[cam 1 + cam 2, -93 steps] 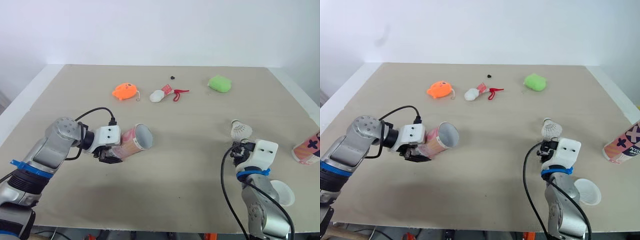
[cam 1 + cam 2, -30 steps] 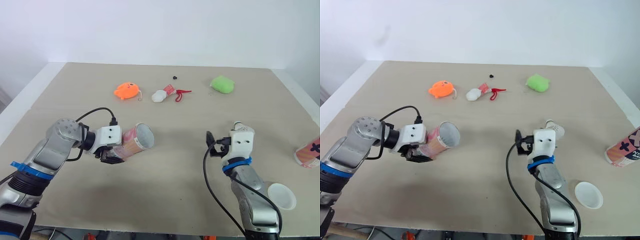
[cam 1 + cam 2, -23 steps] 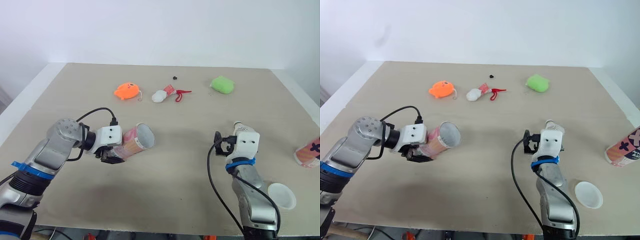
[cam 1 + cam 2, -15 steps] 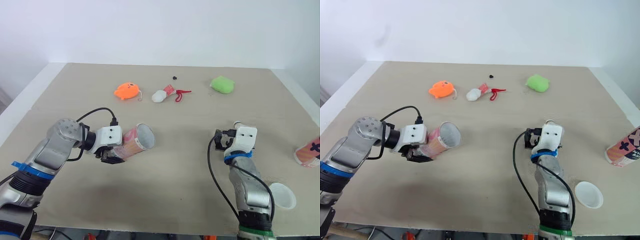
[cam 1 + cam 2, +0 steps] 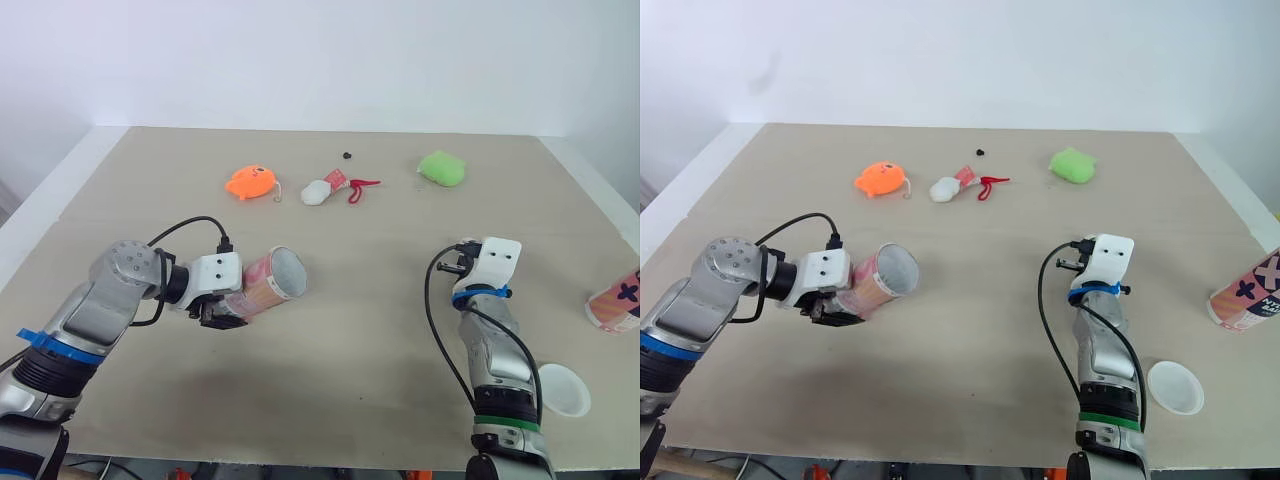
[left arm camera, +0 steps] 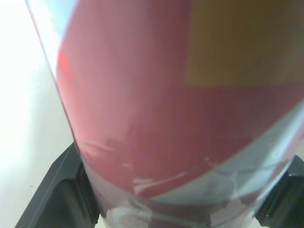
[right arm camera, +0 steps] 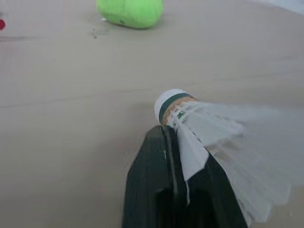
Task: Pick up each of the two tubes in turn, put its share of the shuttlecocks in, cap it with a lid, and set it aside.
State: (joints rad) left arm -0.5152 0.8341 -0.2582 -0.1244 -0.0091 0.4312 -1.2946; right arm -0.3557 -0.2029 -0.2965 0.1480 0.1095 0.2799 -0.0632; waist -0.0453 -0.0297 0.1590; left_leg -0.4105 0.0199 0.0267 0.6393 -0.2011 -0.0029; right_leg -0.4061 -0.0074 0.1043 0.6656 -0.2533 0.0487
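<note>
Shuttlecock [image 7: 227,141] pinched in right end effector [image 7: 172,137]; left end effector [image 5: 232,303] still clamps tube [image 5: 270,282].

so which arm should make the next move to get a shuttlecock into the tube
Right. The right gripper is shut on a shuttlecock, and the left gripper holds the tube with its open mouth turned toward it.

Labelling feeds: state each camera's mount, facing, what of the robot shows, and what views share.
Left and right eye views: head, facing forward and down over the table; both arms show.
Left wrist view: left wrist, along its jaws, shut on the tube.
Right wrist view: right wrist, along its jaws, shut on the shuttlecock.
Shared: the green toy appears in right wrist and eye views.
</note>
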